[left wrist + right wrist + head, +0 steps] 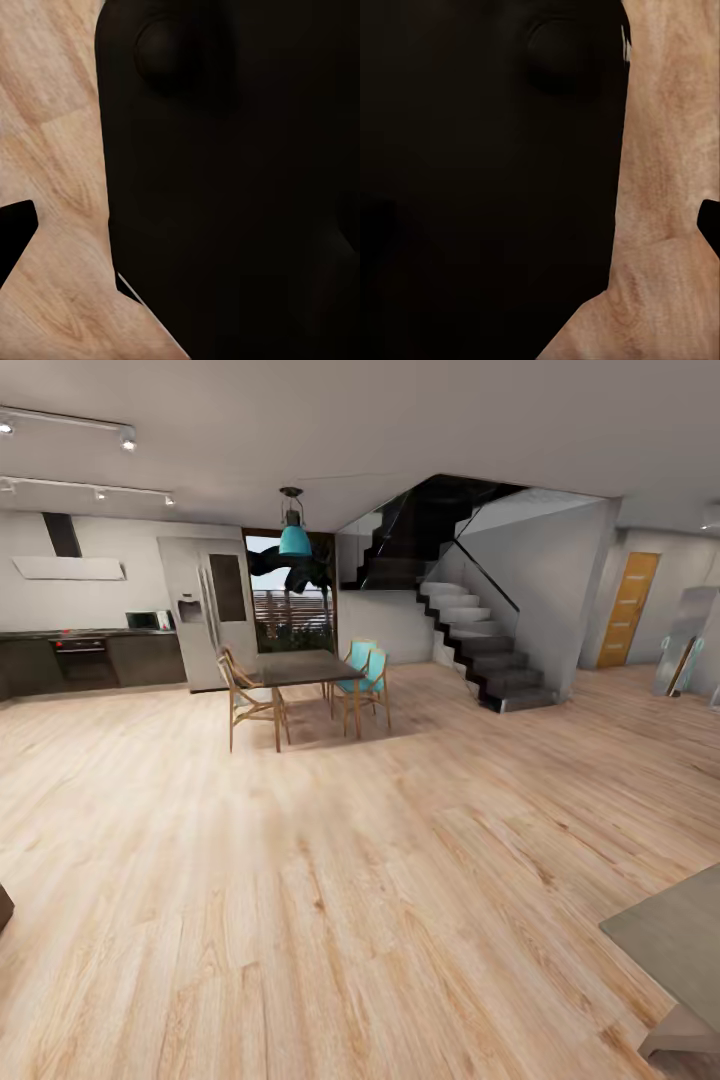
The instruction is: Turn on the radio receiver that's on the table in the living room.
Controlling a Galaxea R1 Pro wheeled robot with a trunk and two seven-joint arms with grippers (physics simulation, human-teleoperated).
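An open-plan home. Light wood floor (330,880) runs through it. At the far left stand kitchen cabinets (90,658) with an oven, a hood and a fridge (205,610). A dining table (300,668) with chairs sits under a teal lamp (294,535); dark stairs (480,645) rise beside an orange door (628,610).

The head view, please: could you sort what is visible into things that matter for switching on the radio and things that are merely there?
Belongs to the job:
- grey table corner, possibly the living-room table; no radio visible on it

Just there:
- dark dining table
- wooden chairs
- teal lamp
- staircase
- fridge
- orange door
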